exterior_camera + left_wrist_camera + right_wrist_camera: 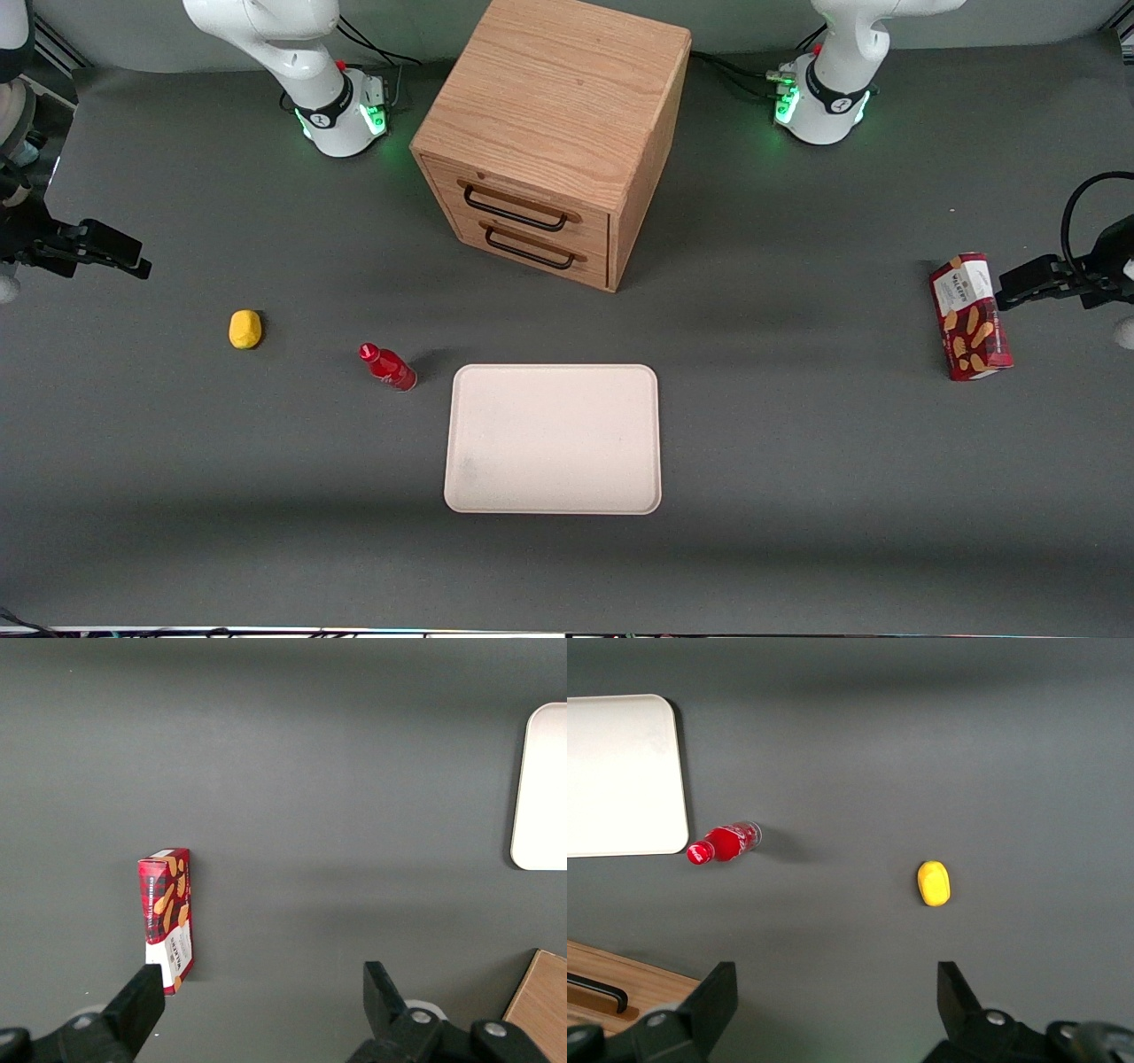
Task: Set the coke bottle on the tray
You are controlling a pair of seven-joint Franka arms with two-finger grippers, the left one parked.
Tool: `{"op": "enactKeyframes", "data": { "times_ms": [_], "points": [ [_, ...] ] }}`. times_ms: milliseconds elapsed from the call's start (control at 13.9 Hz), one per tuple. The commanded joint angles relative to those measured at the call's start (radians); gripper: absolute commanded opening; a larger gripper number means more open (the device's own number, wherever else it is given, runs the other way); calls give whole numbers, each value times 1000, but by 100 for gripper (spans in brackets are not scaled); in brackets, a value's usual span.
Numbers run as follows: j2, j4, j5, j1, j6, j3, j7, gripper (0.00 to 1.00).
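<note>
The coke bottle (387, 366), small, glossy red with a red cap, lies on its side on the grey table just beside the tray's edge nearest the working arm; it also shows in the right wrist view (725, 842). The tray (554, 439) is a large, flat cream-pink rectangle with nothing on it, nearer the front camera than the cabinet; it also shows in the right wrist view (620, 775). My right gripper (133, 259) hangs above the working arm's end of the table, well apart from the bottle. Its fingers are wide open and empty in the wrist view (834, 974).
A yellow lump (245, 329) lies on the table between my gripper and the bottle, also seen in the right wrist view (934, 882). A wooden two-drawer cabinet (549, 133) stands farther from the camera than the tray. A red biscuit box (970, 316) stands toward the parked arm's end.
</note>
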Motion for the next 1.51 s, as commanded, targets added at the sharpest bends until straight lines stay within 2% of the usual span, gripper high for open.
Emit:
{"op": "enactKeyframes", "data": {
  "times_ms": [0,359,933,1292,1435],
  "points": [
    [4,18,16,-4,-18,8,-8,100],
    [56,59,15,52,-7,8,18,100],
    [257,290,14,218,-11,-2,206,100],
    [334,372,12,313,-10,-15,346,100],
    [344,377,14,321,-10,-13,355,100]
  ]
}}
